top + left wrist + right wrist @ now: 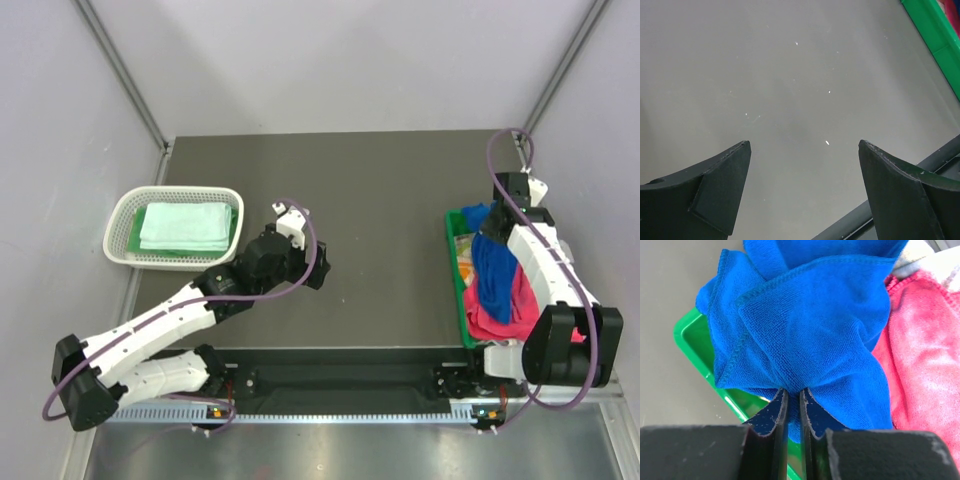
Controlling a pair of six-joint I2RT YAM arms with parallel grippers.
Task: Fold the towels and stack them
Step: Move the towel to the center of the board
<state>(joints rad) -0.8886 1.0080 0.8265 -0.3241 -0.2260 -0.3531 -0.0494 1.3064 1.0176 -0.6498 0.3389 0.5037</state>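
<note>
Near-R corner of the surface: green bin runs along the R edge. At its near end lies the pink/red towel, crumpled. The royal blue towel is draped over the pink one and stretches toward the bin's far end.

R end effector is pinched on a fold of the royal blue towel. The jaws have only a thin slit btwn them, w/ blue cloth bunched right at the tips. In the R wrist view the bin rim shows on one side of the blue cloth and the pink/red towel sits just beside it on the other. Can't tell if the blue towel is clear of the bin.

L side, approx mid-surface and somewhat closer to the near edge: L end effector hangs over bare surface, jaws spread wide, holding nothing. A corner of the green bin shows top-R in its wrist view.

Farther back, at the L edge: white mesh basket, partly over that edge. Inside it the pale mint-white towel is folded flat on top of a green towel, w/ green edges showing around it.
</note>
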